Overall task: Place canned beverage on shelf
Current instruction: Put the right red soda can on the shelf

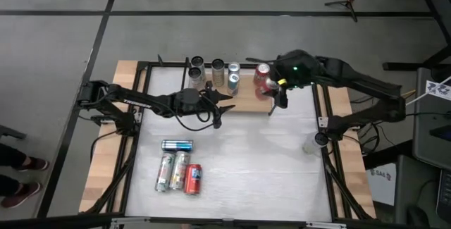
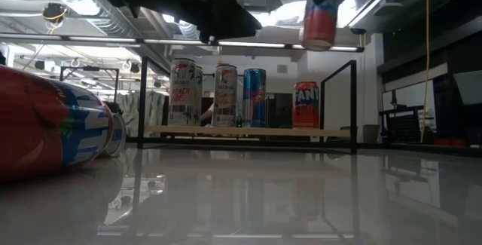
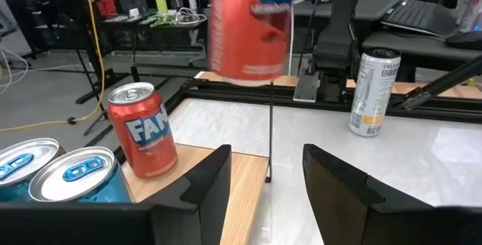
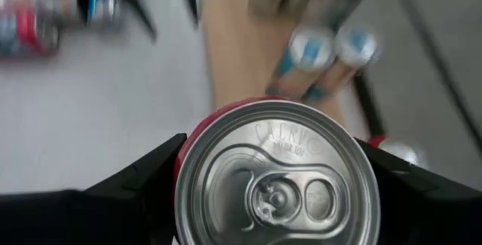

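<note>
Right tool [image 4: 275, 177] gripping a red can [image 1: 262, 78] raised above the shelf's [image 1: 246, 95] right end, six cans standing on the shelf, left tool [image 3: 260, 181] nearby, parted, empty, above the surface [image 1: 246, 158].

1. Both arms are dark, near black, built of slim tube links joined by thicker rounded joints
2. The left arm [image 1: 141, 102] has black cables looping off its links near the wrist
3. The right arm [image 1: 352, 81] has a bulky rounded wrist housing with a small green light on top
4. The left gripper [image 3: 260, 177] has two flat, matte black fingers [image 3: 207, 185] with angular, wedge-shaped tips
5. The right gripper [image 4: 275, 169] has matching black fingers [image 4: 135, 177] that taper to blunt points
6. A person's dark shoes with red trim [image 1: 17, 164] show on the floor past the desk's left edge
</note>
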Robot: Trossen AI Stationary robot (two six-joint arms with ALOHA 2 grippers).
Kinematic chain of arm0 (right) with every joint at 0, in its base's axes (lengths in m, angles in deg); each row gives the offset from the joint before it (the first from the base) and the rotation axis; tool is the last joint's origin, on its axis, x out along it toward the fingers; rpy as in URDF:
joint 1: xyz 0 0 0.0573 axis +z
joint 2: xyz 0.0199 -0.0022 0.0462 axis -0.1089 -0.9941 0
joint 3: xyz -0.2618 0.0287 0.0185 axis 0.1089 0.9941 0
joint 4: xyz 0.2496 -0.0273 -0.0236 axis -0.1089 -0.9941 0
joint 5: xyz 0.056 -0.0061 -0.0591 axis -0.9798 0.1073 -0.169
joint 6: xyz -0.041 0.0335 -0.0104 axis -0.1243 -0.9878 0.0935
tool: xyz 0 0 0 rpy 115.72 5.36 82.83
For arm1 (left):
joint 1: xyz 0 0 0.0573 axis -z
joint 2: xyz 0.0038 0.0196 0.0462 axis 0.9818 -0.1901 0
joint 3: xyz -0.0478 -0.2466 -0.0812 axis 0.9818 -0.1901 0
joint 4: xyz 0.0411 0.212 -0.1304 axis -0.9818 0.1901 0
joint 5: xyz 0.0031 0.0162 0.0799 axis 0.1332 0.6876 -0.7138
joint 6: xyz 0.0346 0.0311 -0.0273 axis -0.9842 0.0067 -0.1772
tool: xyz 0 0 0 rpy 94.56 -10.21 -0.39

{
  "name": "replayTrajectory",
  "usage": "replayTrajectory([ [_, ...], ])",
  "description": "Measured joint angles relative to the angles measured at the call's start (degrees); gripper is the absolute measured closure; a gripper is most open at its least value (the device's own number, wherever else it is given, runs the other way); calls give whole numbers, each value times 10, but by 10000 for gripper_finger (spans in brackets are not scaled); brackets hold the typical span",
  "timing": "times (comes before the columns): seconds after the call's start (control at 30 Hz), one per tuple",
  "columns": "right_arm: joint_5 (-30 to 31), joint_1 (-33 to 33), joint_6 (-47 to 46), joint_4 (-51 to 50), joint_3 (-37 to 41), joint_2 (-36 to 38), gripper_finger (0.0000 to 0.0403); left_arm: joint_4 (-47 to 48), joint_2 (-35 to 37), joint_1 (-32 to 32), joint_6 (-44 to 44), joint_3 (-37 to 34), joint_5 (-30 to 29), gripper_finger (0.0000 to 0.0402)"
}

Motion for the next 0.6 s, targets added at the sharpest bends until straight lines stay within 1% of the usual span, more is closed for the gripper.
replayTrajectory([
  [0.1, -13, -7, 21, 65, 30, 14, 111, 0, 0, 0, 0, 0, 0, 243],
  [0.2, -73, -23, 35, 81, 33, 3, 111, 0, 0, 0, 0, 0, 0, 243],
  [0.3, -110, -37, 44, 108, 33, -24, 111, 0, 0, 0, 0, 0, 0, 243],
  [0.6, -111, -59, 81, 111, 33, -106, 111, 1, 0, 0, 0, 0, 0, 243],
])
